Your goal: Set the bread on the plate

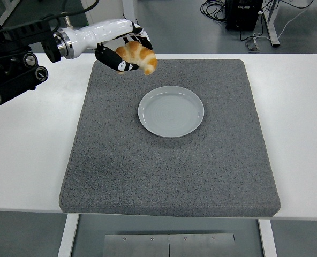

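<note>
**A:** Where's your croissant point(138, 56) right now?

**B:** You've got it in the left hand point(122, 52), fingers wrapped around it from behind and below. It hangs in the air over the far left part of the grey foam mat point(169, 160), clear of the surface.

**A:** And the plate point(171, 111)?

**B:** Your white plate sits on the mat, a little beyond its middle, with nothing on it. The croissant is up and to the left of it, near the plate's far left rim but not over the dish.

**A:** What about your arm?

**B:** Your left arm point(86, 37) reaches in from the left edge, white forearm shell leading to black fingers. The mat lies on the white table point(30, 150).
</note>
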Robot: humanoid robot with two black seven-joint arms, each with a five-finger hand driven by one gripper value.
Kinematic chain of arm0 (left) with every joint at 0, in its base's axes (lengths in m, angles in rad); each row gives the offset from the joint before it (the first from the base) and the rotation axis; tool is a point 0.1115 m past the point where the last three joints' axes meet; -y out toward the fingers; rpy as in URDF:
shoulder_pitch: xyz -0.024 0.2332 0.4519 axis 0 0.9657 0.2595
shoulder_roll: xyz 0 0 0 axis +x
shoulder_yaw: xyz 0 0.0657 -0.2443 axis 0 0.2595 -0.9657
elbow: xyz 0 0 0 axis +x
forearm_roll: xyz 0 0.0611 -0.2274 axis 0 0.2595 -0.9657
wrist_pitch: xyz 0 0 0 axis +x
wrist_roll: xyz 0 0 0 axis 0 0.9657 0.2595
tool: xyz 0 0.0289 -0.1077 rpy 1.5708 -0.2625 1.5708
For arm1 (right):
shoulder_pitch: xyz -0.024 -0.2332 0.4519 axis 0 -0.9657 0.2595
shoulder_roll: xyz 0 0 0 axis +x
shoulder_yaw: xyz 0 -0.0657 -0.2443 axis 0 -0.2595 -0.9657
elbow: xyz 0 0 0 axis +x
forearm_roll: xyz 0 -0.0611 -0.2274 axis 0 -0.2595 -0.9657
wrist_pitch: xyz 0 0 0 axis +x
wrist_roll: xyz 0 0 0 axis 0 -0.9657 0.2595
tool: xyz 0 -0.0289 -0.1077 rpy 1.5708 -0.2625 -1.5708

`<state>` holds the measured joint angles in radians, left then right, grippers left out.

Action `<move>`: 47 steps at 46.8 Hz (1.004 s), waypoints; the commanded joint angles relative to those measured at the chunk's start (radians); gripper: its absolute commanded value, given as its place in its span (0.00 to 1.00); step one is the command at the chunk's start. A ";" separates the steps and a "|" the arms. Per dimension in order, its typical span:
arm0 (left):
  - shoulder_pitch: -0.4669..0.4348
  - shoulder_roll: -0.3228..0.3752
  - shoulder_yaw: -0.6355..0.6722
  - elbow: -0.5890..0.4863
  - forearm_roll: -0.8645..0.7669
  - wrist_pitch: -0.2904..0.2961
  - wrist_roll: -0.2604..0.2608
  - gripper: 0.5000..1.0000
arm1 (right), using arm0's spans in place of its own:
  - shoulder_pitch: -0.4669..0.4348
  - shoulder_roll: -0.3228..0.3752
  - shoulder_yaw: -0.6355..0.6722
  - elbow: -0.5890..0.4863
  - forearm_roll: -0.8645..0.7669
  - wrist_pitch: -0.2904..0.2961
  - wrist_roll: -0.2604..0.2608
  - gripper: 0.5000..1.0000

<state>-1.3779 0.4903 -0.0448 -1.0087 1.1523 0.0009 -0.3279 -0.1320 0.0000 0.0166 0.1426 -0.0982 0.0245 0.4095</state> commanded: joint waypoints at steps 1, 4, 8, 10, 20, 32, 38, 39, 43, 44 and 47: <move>-0.006 -0.032 0.011 0.016 0.001 -0.001 0.000 0.00 | 0.000 0.000 0.000 0.000 0.000 0.000 0.000 1.00; -0.018 -0.058 0.029 0.031 0.001 -0.001 0.000 0.00 | 0.000 0.000 0.000 0.000 0.000 0.000 -0.001 1.00; -0.023 -0.102 0.068 0.053 0.001 0.001 -0.002 0.00 | 0.000 0.000 -0.001 0.000 0.000 0.000 -0.001 1.00; -0.026 -0.127 0.080 0.062 0.001 0.001 -0.002 0.00 | 0.000 0.000 -0.001 0.000 0.000 0.000 0.000 1.00; -0.024 -0.226 0.106 0.143 0.006 0.005 -0.002 0.00 | 0.000 0.000 -0.001 0.000 0.000 0.000 0.000 1.00; -0.012 -0.329 0.157 0.231 0.006 0.019 -0.005 0.00 | 0.000 0.000 0.000 0.000 0.000 0.000 0.000 1.00; 0.000 -0.371 0.207 0.272 -0.002 0.051 -0.020 0.00 | 0.000 0.000 0.000 0.000 0.000 0.000 0.000 1.00; 0.008 -0.375 0.215 0.281 -0.002 0.054 -0.022 0.00 | 0.000 0.000 0.000 0.000 0.000 0.000 0.000 1.00; 0.031 -0.398 0.226 0.314 -0.003 0.057 -0.028 0.00 | 0.000 0.000 0.000 0.000 0.000 0.000 0.000 1.00; 0.037 -0.404 0.226 0.318 -0.003 0.057 -0.031 0.00 | 0.000 0.000 0.000 0.000 0.000 0.000 -0.001 1.00; 0.052 -0.415 0.227 0.334 -0.003 0.057 -0.034 0.00 | 0.000 0.000 0.000 0.000 0.000 0.000 0.000 1.00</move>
<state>-1.3400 0.0848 0.1815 -0.6886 1.1491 0.0585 -0.3597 -0.1320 0.0000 0.0168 0.1428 -0.0982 0.0246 0.4093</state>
